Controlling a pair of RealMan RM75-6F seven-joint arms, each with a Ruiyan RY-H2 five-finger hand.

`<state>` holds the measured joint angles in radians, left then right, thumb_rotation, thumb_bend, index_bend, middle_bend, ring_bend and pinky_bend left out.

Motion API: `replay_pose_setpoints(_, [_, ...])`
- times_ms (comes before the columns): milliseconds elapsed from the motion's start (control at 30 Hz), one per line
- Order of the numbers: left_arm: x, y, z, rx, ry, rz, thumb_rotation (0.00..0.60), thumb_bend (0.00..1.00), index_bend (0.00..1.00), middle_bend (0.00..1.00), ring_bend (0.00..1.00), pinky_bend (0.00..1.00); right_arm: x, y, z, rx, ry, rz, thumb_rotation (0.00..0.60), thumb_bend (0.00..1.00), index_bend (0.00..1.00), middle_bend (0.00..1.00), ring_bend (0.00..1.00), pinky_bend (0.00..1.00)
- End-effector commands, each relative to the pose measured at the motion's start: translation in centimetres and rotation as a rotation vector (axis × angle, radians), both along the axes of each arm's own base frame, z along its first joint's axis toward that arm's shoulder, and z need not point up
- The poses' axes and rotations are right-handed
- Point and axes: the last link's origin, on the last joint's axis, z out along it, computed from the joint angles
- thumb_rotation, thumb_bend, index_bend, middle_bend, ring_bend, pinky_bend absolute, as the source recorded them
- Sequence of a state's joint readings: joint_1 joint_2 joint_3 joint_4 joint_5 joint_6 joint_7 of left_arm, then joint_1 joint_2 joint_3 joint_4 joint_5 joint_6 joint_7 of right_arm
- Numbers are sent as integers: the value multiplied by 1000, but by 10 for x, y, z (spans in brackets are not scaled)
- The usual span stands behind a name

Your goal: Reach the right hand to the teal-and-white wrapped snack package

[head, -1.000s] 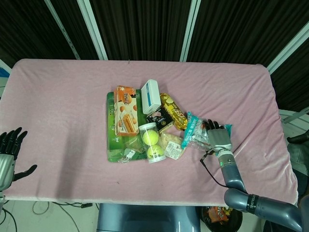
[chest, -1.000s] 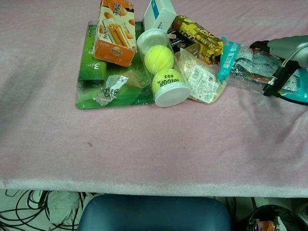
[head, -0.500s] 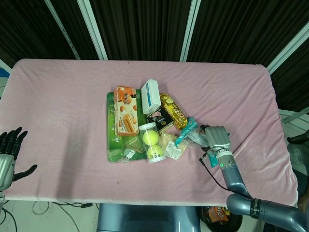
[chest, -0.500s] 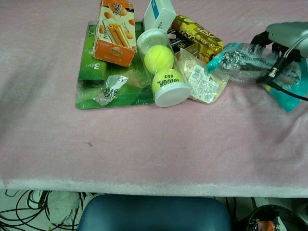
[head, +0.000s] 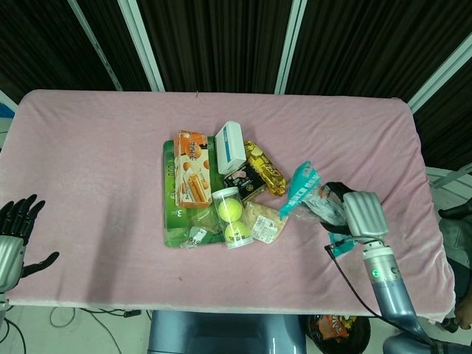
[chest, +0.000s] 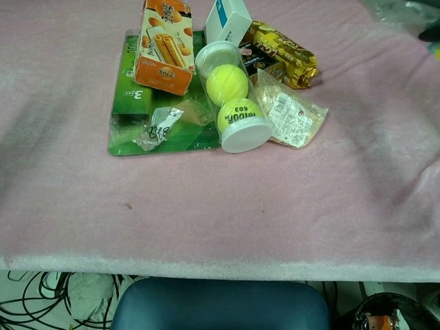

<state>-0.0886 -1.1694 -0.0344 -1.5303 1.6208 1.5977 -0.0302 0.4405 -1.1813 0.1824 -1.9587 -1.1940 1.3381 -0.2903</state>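
Observation:
My right hand (head: 354, 212) grips the teal-and-white snack package (head: 305, 194) and holds it off the pink cloth, right of the pile; its teal end sticks up to the left. In the chest view only a sliver of the package (chest: 402, 9) shows at the top right corner. My left hand (head: 15, 228) hangs with its fingers spread and nothing in it, above the table's front left part, out of the chest view.
A pile lies mid-table: a green flat pack (head: 177, 206), an orange biscuit box (head: 192, 177), a white-and-blue box (head: 230, 146), a gold wrapped snack (head: 265, 169), a tube of tennis balls (head: 231, 219) and a clear bagged snack (head: 264, 221). Pink cloth (head: 96, 162) covers the table.
The right hand closed on the package and lifted it up and to the right, off the cloth; it has almost left the chest view. The left hand stayed still.

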Motion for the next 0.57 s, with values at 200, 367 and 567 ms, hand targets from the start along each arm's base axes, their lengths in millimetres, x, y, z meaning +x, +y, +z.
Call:
replay_pose_setpoints(200, [1,-1,1,-10,-12,-13,600,0,0,0,0,0,-3,54,27,4,-30,61,600,487,835,773,773,809])
replay_pose_setpoints(367, [1,-2,2,-10,-19,-14,600,0,0,0,0,0,0,61,26,18,-32,86,600,487,834,773,773,809])
replay_pose_setpoints(567, [-1,-2,4,-9,-23,-6,600,0,0,0,0,0,3,63,26,13,-38,107,600,487,834,773,773,809])
